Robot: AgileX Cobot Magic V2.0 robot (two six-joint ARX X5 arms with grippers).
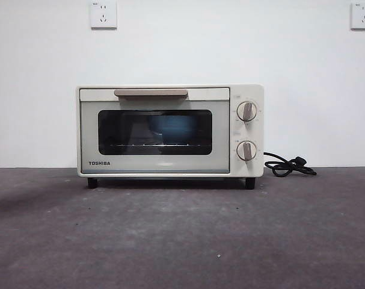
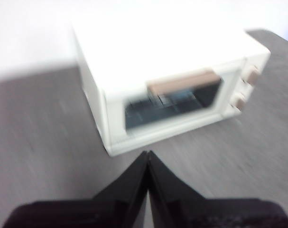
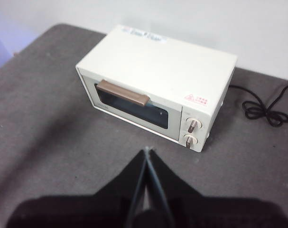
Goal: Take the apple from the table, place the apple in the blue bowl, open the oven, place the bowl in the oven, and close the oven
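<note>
Basically done: oven [image 1: 170, 130] door is shut, blue bowl [image 1: 169, 128] visible through the dark glass on the rack inside; apple can't be made out through it. Nothing left that shows. Oven is cream-white, beige bar handle [image 1: 151, 93], two knobs at 3 o'clock of the door, standing on the bench [image 1: 182, 235]. Left pincer [image 2: 147, 156] and right pincer [image 3: 146, 153] both pressed together, empty, well apart from the oven.

The left gripper [image 2: 147, 154] hangs raised above the surface, its 2 black jaws pressed together to a point, holding nothing; its wrist picture is blurred. The right gripper [image 3: 147, 151] is likewise held high and tilted downward, its 2 jaws closed flat against each other and empty. Neither arm shows in the front view.
</note>
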